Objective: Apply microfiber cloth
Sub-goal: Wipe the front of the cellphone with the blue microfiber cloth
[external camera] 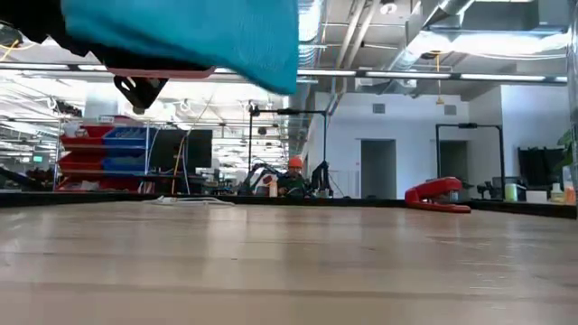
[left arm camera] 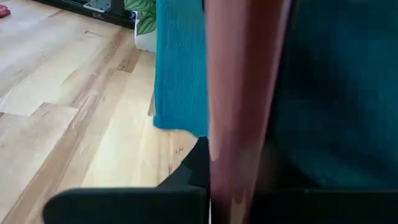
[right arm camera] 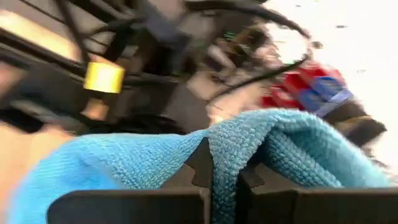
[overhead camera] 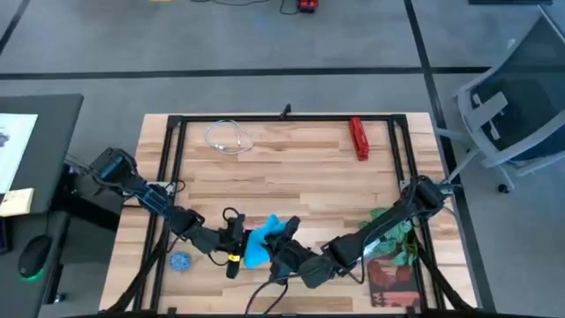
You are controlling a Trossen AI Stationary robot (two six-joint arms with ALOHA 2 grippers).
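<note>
Holding: right gripper (right arm camera: pixel 217 186) is clenched on a fold of the microfiber cloth (right arm camera: pixel 143 165), the fabric pinched between its two dark fingers (right arm camera: pixel 186 171).
Cloth position: in the high view the microfiber cloth (overhead camera: pixel 265 238) sits near the table's front edge, between the two grippers; the low view shows it lifted clear of the wooden table (external camera: pixel 289 262), hanging at the top of the picture.
Left gripper (overhead camera: pixel 232 240): just beside the cloth on its left-arm side; whether its fingers are released or clenched cannot be told. A reddish, flat object (left arm camera: pixel 245 93), unidentified, fills its wrist view with the cloth hanging close behind.
Key relation: the cloth hangs down from the right fingers, long axis roughly vertical, toward the left gripper; both arms are close, the right one carries it.
Judgement: the coming move likely brings the cloth against whatever sits at the left gripper.
Other items: red stapler (overhead camera: pixel 358 138) and coiled white cable (overhead camera: pixel 229 137) at the far side; small blue disc (overhead camera: pixel 180 261) by the front left corner; leafy green plant (overhead camera: pixel 397 231) under the right arm.
</note>
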